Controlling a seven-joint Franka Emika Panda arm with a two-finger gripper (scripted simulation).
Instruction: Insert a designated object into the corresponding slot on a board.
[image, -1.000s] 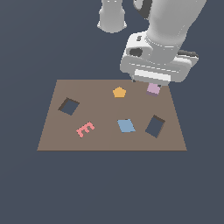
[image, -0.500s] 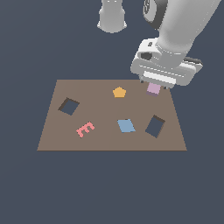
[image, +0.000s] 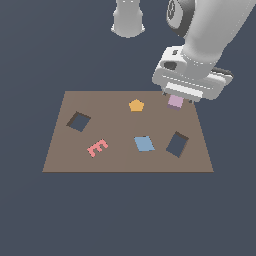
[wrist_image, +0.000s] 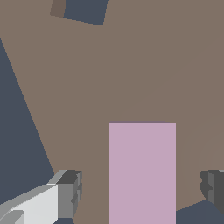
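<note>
Hovering over the board's (image: 125, 160) far corner on the exterior view's right, the hand (image: 176, 99) sits w/ its fingers (wrist_image: 65, 192) spread wide either side of the lilac block (image: 175, 101). In the wrist view there's bare board showing btwn each finger and the block's long sides, so nothing is clamped; fingers apart, no contact visible. The block lies close to the board's far edge and near the right-hand edge in the exterior view; whether it rests flat on the board can't be told for sure, as the hand body hides its upper part.

The slot (image: 177, 144) is nearer the camera, on the same right side, tilted, well apart from the block, w/ open brown surface btwn them. A blue tile (image: 144, 143) lies just beside the slot, toward the exterior view's left. An orange pentagon (image: 136, 105) sits near the far edge, left of the block w/ a gap. A pink E shape (image: 97, 147) and the squarer cutout (image: 78, 121) are over on the left half, well clear.
</note>
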